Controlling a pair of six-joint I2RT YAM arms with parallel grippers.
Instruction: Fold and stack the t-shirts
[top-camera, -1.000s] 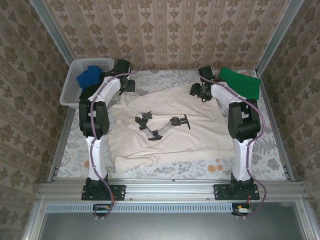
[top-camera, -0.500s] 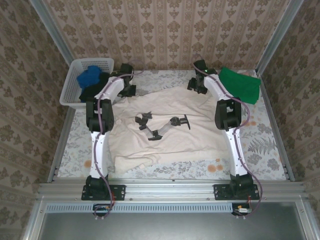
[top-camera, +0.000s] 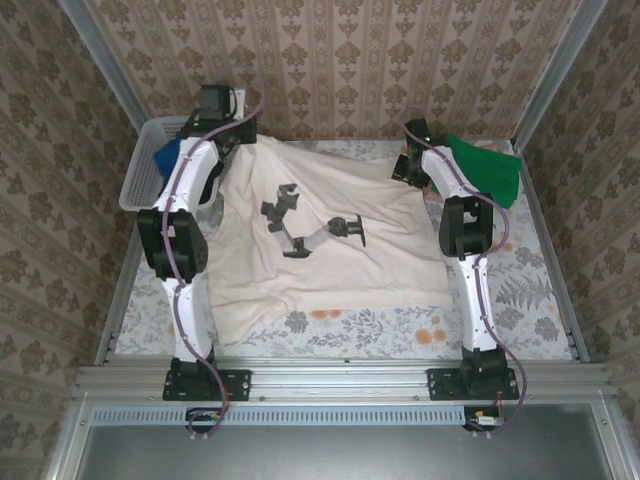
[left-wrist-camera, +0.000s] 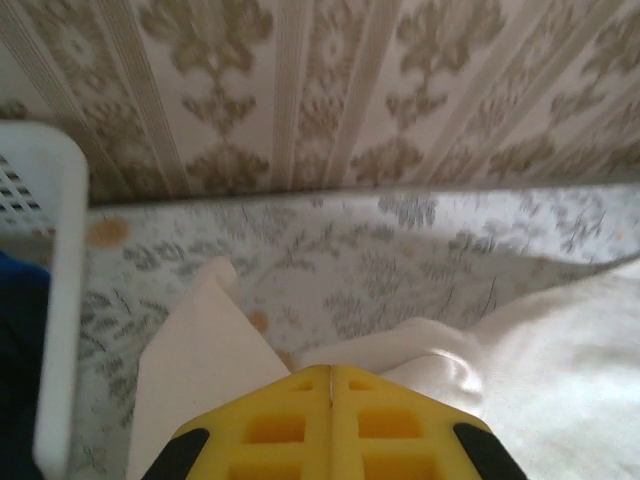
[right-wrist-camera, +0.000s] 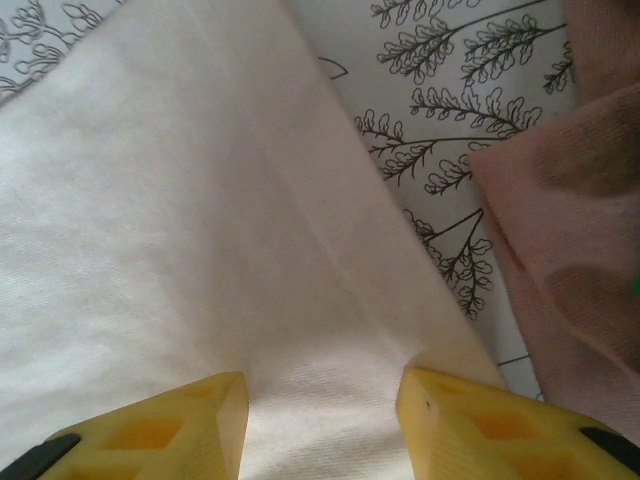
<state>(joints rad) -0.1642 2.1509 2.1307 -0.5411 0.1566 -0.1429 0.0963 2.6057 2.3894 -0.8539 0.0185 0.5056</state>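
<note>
**Left pincer (left-wrist-camera: 330, 372) clamped, right pincer (right-wrist-camera: 322, 385) not yet**

My left pincer is fully closed on a far corner of the large cream cloth t-shirt with a black print (top-camera: 330, 270), raised near the white plastic lattice basket (top-camera: 135, 185). The right jaws stand apart, straddling the other far edge and gripping nothing. The shirt lies spread mid-table. I judge this is flattening before the fold. Next I close the right, then pull evenly. The pale pink cloth t-shirt (right-wrist-camera: 570, 230) and bright green cloth t-shirt (top-camera: 485, 165) crowd the right side and could snag.
</note>
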